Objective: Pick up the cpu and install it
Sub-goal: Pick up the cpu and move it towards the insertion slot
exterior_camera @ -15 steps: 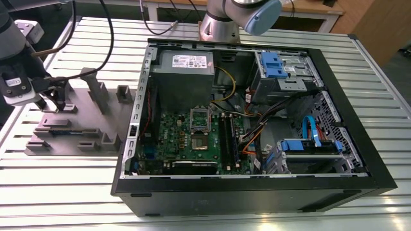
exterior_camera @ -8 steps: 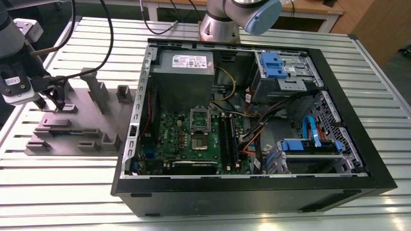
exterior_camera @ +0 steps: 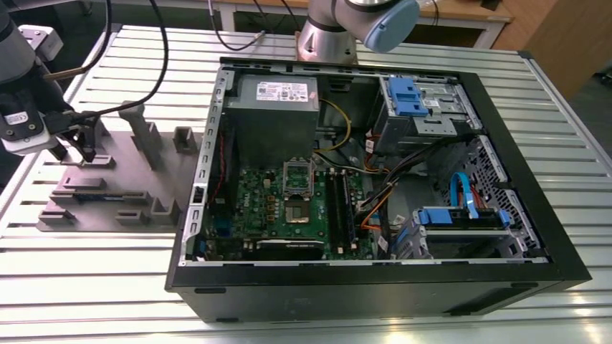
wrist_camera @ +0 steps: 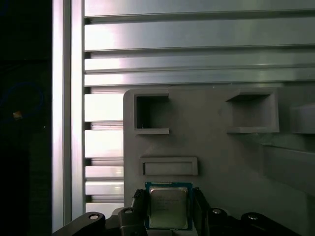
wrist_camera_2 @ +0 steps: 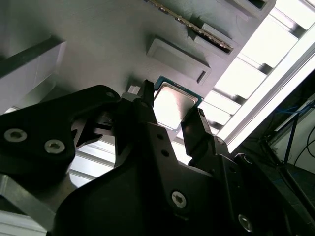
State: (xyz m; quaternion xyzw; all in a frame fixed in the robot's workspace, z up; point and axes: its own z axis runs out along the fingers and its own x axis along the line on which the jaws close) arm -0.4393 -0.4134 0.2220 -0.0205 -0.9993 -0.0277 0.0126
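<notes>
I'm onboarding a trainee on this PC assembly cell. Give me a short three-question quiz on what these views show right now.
1. True or false: the cpu already sits in the motherboard's socket.
2. The gripper is over: A) the grey fixture, B) the power supply, C) the blue drive cage.
3. Fill in: the computer case lies on the exterior view's ____ of the fixture.
Key: 1 false, it is held over the fixture by the gripper; 2 A; 3 right.

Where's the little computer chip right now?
In both wrist views, the chip sits at the gripper, over the grey tray on the exterior view's left.
</notes>
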